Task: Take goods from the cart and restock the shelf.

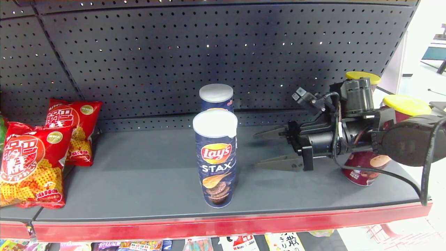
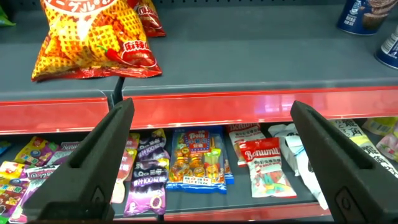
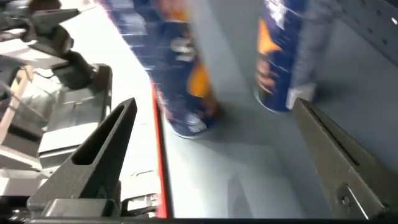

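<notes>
- Right gripper (image 1: 257,150) hangs level over the grey shelf (image 1: 139,181) in the head view, its two fingers spread apart with nothing between them.
- Just beyond its fingertips stands the front blue can (image 1: 216,164), upright near the shelf's red lip (image 1: 223,225). The rear blue can (image 1: 216,97) stands directly behind it, by the pegboard back wall (image 1: 174,52).
- Behind the gripper's wrist stand red cans with yellow lids (image 1: 406,104), also on the shelf.
- Far past the fingertips, at the shelf's other end, lean two red snack bags (image 1: 31,167).
- Left gripper (image 2: 212,107), in its own wrist view, holds its fingers wide apart and empty, level with the red lip.
- Above the left fingers a snack bag lies on the shelf, and the bases of both blue cans show at the far corner. Between and below the fingers, a lower shelf carries rows of sweet packets (image 2: 199,158).
- From the right wrist view, the right fingers (image 3: 93,162) again stand apart. Both blue cans appear blurred just ahead of the tips, the front one beside the lip.
</notes>
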